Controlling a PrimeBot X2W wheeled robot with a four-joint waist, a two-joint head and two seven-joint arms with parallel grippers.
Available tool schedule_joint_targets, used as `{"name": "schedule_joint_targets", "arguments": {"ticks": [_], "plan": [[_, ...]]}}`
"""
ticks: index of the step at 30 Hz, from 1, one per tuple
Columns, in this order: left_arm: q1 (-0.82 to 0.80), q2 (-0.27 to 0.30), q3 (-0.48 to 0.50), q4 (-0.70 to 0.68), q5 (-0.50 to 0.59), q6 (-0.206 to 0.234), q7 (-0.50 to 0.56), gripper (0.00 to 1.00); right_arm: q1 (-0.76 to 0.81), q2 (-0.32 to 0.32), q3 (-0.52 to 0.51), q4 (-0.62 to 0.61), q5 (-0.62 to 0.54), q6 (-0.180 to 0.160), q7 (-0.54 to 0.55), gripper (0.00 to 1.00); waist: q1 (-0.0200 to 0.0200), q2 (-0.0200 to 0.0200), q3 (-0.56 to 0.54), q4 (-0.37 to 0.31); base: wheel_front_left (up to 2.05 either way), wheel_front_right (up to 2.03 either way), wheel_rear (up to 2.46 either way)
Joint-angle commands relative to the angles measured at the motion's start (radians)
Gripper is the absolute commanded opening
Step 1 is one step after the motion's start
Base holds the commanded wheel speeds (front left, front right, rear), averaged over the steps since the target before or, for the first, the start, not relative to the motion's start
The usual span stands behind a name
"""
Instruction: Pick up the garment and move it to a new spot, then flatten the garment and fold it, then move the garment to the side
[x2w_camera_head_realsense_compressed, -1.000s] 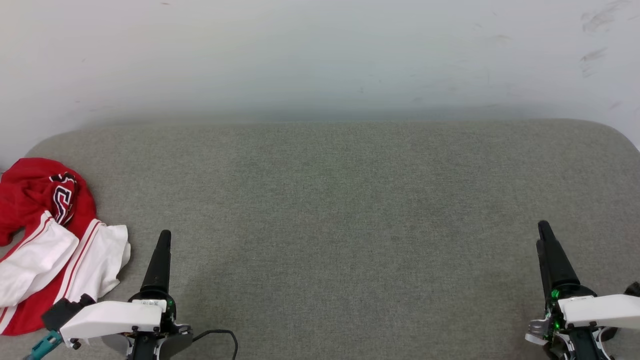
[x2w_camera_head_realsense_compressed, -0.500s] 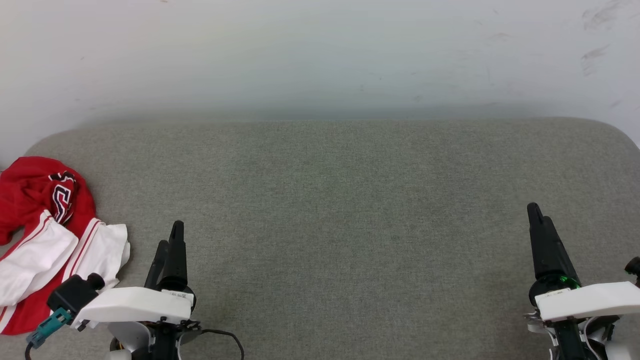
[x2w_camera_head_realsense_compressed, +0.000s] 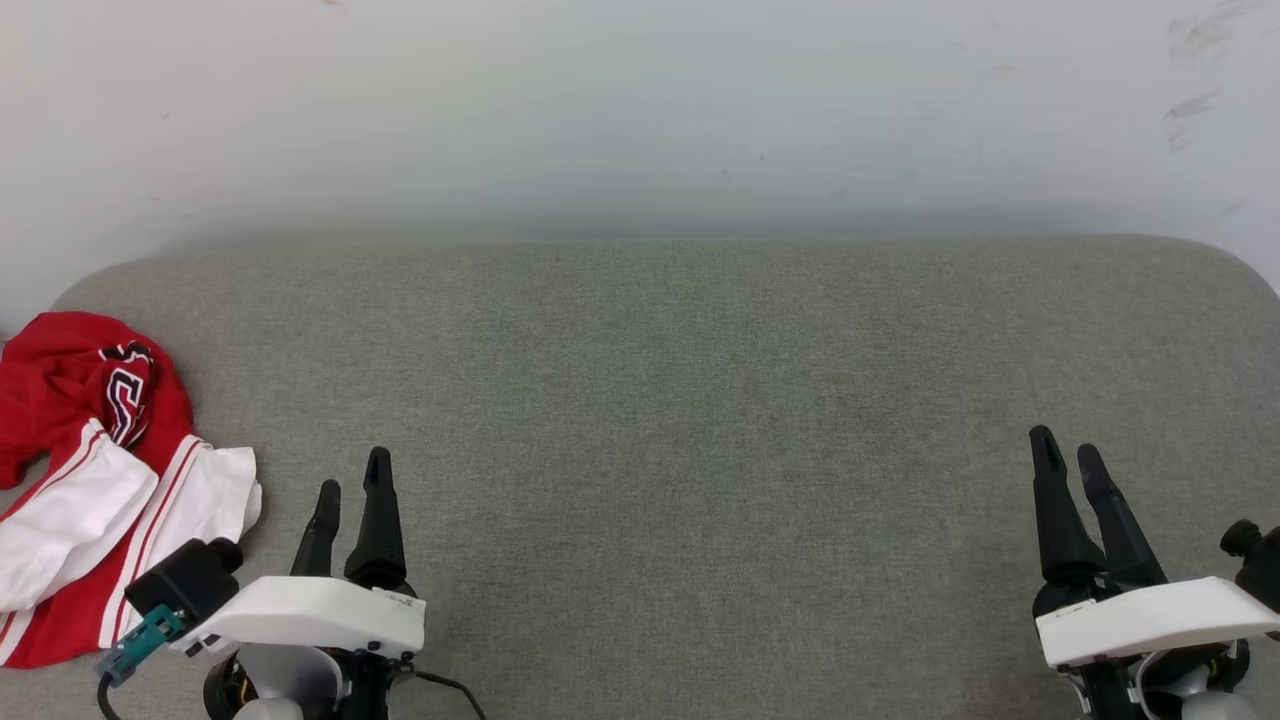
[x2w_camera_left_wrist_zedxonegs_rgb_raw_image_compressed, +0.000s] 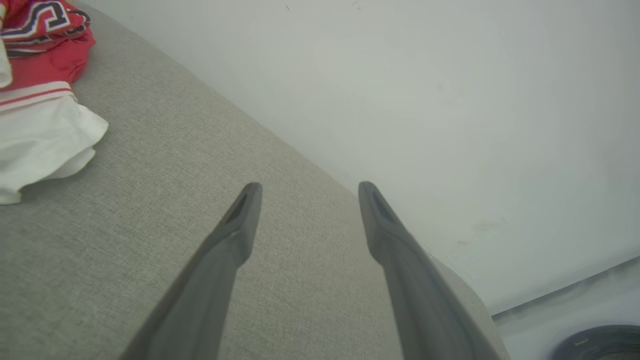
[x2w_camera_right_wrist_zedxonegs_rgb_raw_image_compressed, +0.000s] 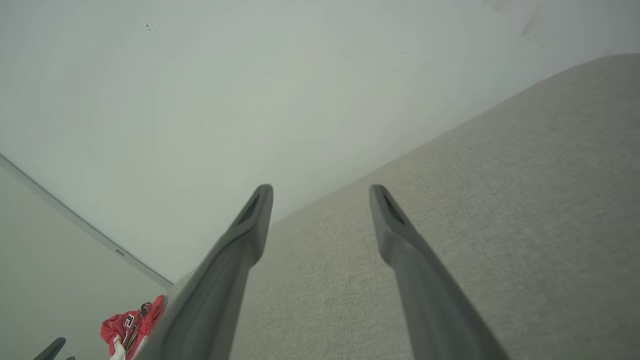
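On the left tool (x2w_camera_head_realsense_compressed: 354, 470), two long black fingers (x2w_camera_head_realsense_compressed: 378, 520) tapering to blunt tips, rooted in a round black base under a smooth white wedge-shaped housing (x2w_camera_head_realsense_compressed: 310, 612). Beside that housing, a boxy black block (x2w_camera_head_realsense_compressed: 185, 590) with a teal plug (x2w_camera_head_realsense_compressed: 138, 642); behind, a thin black cable (x2w_camera_head_realsense_compressed: 452, 688). Same black fingers and white housing on the right tool (x2w_camera_head_realsense_compressed: 1063, 442), plus a small black knob (x2w_camera_head_realsense_compressed: 1243, 540). Close up, a narrow slot (x2w_camera_left_wrist_zedxonegs_rgb_raw_image_compressed: 236, 209) on each finger's inner face near the tip.
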Motion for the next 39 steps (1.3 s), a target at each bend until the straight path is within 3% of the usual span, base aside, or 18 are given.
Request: {"name": "schedule_joint_targets", "arguments": {"ticks": [1, 39], "plan": [[-0.002, 0.006, -0.007, -0.015, 0.038, 0.007, -0.011, 1.00, -0.005, -0.001, 0.002, -0.010, -0.039, 0.000, -0.012, 1.00, 0.0000, 0.0000, 0.000, 0.000, 0.00, 0.00, 0.00], [0.026, 0.020, -0.081, -0.026, 0.454, 0.075, -0.111, 1.00, 0.028, 0.000, 0.021, -0.027, -0.477, 0.000, -0.114, 1.00, 0.0000, 0.0000, -0.002, 0.006, 0.00, 0.00, 0.00]]}}
